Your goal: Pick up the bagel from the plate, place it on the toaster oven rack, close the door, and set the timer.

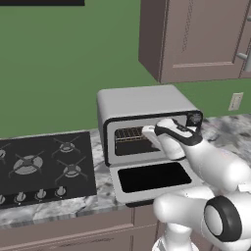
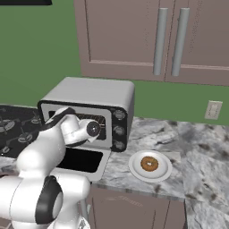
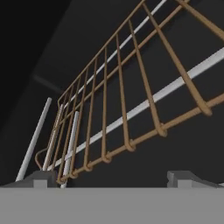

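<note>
Marble counter (image 2: 197, 147) under green wall (image 1: 59, 63) — pincer (image 3: 111, 177) wide, empty, at oven rack (image 3: 122, 113)

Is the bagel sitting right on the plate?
Touching. The right base view shows the bagel lying flat in the middle of the plate, with no gap beneath it.

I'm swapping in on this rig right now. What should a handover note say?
Gripper: open, empty, at the mouth of the toaster oven, looking along the toaster oven rack.
Bagel: on the plate, on the counter right of the oven.
Door: folded down, open.
Done: door is open.
Left: pick the bagel, put it on the rack, close the door, set the timer.
</note>
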You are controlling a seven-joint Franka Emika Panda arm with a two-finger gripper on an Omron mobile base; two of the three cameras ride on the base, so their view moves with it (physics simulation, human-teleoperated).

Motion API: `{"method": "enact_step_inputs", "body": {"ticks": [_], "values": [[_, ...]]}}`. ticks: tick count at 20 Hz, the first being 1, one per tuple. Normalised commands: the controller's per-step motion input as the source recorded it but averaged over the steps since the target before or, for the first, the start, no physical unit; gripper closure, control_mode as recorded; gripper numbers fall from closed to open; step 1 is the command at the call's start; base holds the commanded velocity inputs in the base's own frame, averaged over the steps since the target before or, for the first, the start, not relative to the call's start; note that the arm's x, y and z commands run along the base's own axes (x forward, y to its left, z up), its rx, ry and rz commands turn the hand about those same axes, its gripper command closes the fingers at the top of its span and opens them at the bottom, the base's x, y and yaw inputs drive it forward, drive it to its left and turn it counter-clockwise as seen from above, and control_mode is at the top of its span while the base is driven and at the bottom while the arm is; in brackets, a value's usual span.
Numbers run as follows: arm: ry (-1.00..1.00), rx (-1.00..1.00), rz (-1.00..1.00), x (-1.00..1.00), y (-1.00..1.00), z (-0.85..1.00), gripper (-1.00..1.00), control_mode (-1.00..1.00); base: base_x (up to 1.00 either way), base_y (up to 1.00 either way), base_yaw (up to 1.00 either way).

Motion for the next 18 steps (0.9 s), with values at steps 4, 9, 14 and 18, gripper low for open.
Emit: {"method": "enact_step_inputs", "body": {"ticks": [4,9,14,18], "values": [[-0.04,0.03,0.01,0.14,0.09,-0.05,-1.0,-1.0,0.0,0.0,0.0],[-0.04,0.04,0.0,0.24,0.1,-0.02,-1.0,-1.0,0.0,0.0,0.0],[0.0,0.01,0.0,0.26,0.06,-0.13,-1.0,-1.0,0.0,0.0,0.0],[0.0,0.0,0.0,0.25,0.08,-0.13,-1.0,-1.0,0.0,0.0,0.0]]}}
